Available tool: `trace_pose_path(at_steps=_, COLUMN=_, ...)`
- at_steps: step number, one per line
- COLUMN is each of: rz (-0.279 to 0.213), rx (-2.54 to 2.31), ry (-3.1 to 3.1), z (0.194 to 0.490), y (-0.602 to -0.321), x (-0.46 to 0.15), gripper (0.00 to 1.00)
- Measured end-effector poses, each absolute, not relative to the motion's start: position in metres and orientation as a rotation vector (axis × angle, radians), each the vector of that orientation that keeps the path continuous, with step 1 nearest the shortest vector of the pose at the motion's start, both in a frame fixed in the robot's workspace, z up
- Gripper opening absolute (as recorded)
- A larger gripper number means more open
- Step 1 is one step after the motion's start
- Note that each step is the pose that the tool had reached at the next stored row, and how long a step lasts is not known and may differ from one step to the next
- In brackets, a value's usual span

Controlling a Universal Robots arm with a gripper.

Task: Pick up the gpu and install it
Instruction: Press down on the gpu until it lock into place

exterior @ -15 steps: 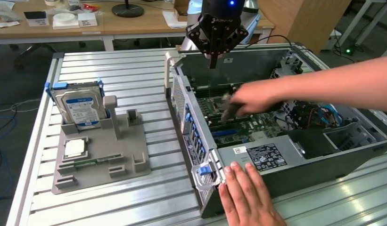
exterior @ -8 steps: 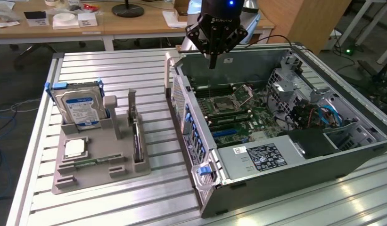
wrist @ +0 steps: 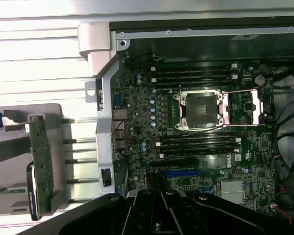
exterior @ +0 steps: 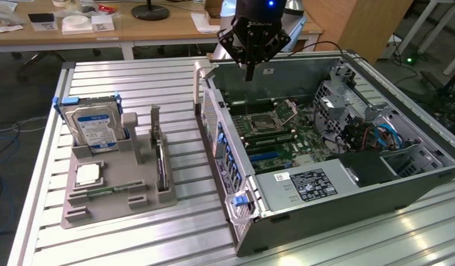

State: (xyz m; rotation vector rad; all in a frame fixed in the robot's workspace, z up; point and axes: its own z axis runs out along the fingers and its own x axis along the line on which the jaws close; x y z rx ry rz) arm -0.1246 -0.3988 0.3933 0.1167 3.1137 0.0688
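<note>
The gpu (exterior: 161, 162) is a thin dark card standing on edge in a slot of the grey holder (exterior: 138, 202), at the exterior view's left. In the wrist view the gpu (wrist: 41, 159) appears edge-on beside the case wall. My gripper (exterior: 249, 73) hangs above the far side of the open computer case (exterior: 242, 221), well away from the card. Its fingers are shut with nothing between them. The gripper (wrist: 161, 197) also appears as a black body over the motherboard (wrist: 201, 122), near a blue expansion slot (wrist: 182, 173).
The holder also carries an upright blue-labelled hard drive (exterior: 98, 124), a square processor (exterior: 88, 174) and a small memory stick (exterior: 101, 192). Inside the case are the open processor socket (wrist: 201, 110), cables (exterior: 375, 136) and a power supply (exterior: 312, 185). Everything rests on a slotted aluminium table (exterior: 138, 83).
</note>
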Motion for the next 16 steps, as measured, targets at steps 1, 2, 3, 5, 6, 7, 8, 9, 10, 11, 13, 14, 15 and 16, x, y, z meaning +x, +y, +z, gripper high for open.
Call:
trace_pose_path(at_steps=1, rz=0.069, rx=0.117, ry=3.114, z=0.3933, y=-0.3988, x=-0.1247, gripper=0.11)
trace_pose_path(at_steps=2, rz=0.069, rx=0.117, ry=3.114, z=0.3933, y=-0.3988, x=-0.1249, gripper=0.11)
trace_pose_path(at_steps=3, rz=0.069, rx=0.117, ry=3.114, z=0.3933, y=-0.3988, x=-0.1252, gripper=0.11)
trace_pose_path(at_steps=5, rz=0.069, rx=0.117, ry=3.114, z=0.3933, y=-0.3988, x=-0.1256, gripper=0.11)
trace_pose_path(at_steps=6, rz=0.069, rx=0.117, ry=3.114, z=0.3933, y=-0.3988, x=-0.1258, gripper=0.11)
trace_pose_path(at_steps=7, rz=0.069, rx=0.117, ry=3.114, z=0.3933, y=-0.3988, x=-0.1260, gripper=0.11)
trace_pose_path(at_steps=8, rz=0.069, rx=0.117, ry=3.114, z=0.3933, y=-0.3989, x=-0.1262, gripper=0.11)
trace_pose_path(at_steps=9, rz=0.069, rx=0.117, ry=3.114, z=0.3933, y=-0.3989, x=-0.1264, gripper=0.11)
trace_pose_path(at_steps=10, rz=0.069, rx=0.117, ry=3.114, z=0.3933, y=-0.3988, x=-0.1284, gripper=0.11)
trace_pose_path(at_steps=11, rz=0.069, rx=0.116, ry=3.114, z=0.3933, y=-0.3988, x=-0.1285, gripper=0.11)
trace_pose_path(at_steps=13, rz=0.069, rx=0.117, ry=3.114, z=0.3933, y=-0.3989, x=-0.1288, gripper=0.11)
trace_pose_path(at_steps=14, rz=0.069, rx=0.116, ry=3.114, z=0.3933, y=-0.3989, x=-0.1289, gripper=0.11)
trace_pose_path(at_steps=15, rz=0.069, rx=0.117, ry=3.114, z=0.3933, y=-0.3989, x=-0.1290, gripper=0.11)
trace_pose_path(at_steps=16, rz=0.069, rx=0.117, ry=3.114, z=0.3933, y=-0.3988, x=-0.1293, gripper=0.11)
